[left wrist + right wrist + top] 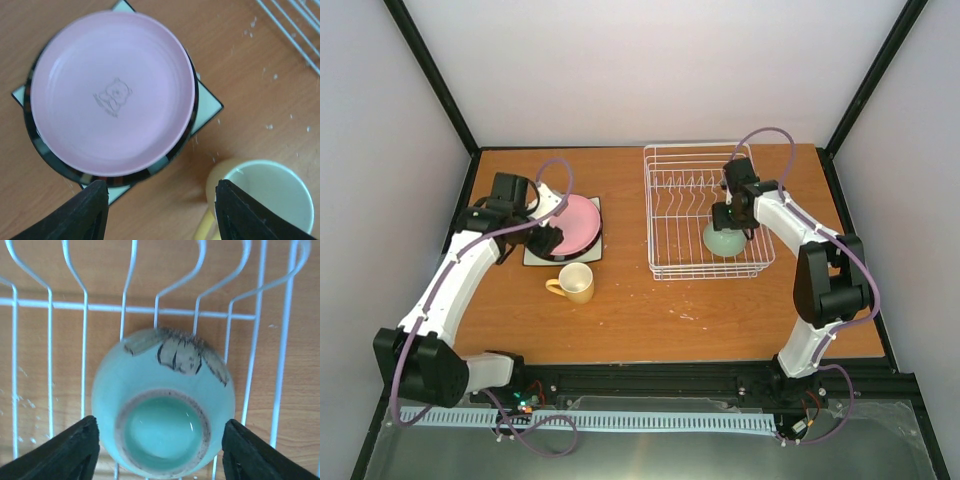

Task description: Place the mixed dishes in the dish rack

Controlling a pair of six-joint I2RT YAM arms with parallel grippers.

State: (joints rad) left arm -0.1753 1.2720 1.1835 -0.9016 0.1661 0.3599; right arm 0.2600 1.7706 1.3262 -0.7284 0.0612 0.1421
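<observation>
One bowl [162,402] in the rack [648,205]; three stacked plates [112,95], one mug [265,195] outside.

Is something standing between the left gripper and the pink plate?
Nothing visible does. The pink plate lies uncovered on top of its stack, below the open left gripper; the yellow mug stands apart beside it.

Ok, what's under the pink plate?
A black-rimmed plate sits under the pink plate, with a white square plate below. Only rim and corners show; anything between them is hidden.
</observation>
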